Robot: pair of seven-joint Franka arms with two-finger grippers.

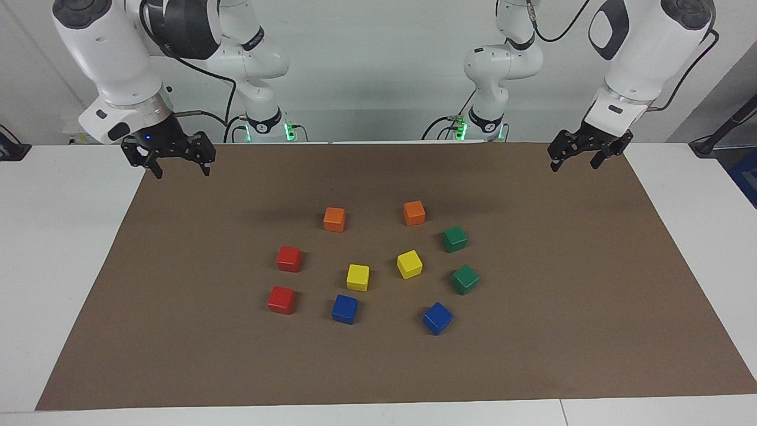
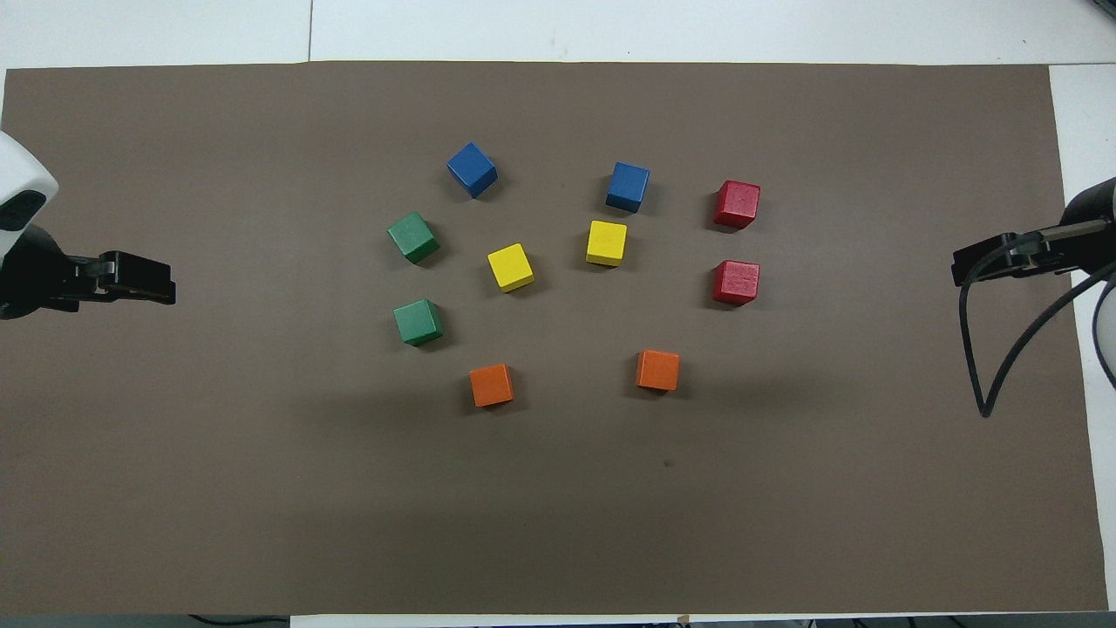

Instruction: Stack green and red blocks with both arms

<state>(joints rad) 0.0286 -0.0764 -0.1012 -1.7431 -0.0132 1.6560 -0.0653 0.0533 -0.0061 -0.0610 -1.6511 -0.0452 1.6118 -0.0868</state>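
Two green blocks sit apart on the mat toward the left arm's end: one nearer to the robots (image 1: 454, 238) (image 2: 418, 322), one farther (image 1: 465, 279) (image 2: 413, 237). Two red blocks sit apart toward the right arm's end: one nearer (image 1: 289, 258) (image 2: 737, 282), one farther (image 1: 281, 300) (image 2: 737, 204). My left gripper (image 1: 575, 165) (image 2: 166, 290) is open and empty, raised over the mat's edge at its own end. My right gripper (image 1: 182, 173) (image 2: 959, 269) is open and empty, raised over the mat's edge at its end. Both arms wait.
Two orange cubes (image 1: 334, 219) (image 1: 414, 213) lie nearest to the robots. Two yellow cubes (image 1: 358, 277) (image 1: 409, 264) lie between the red and green blocks. Two blue cubes (image 1: 345, 309) (image 1: 437, 318) lie farthest. All sit on a brown mat (image 1: 532, 355) on a white table.
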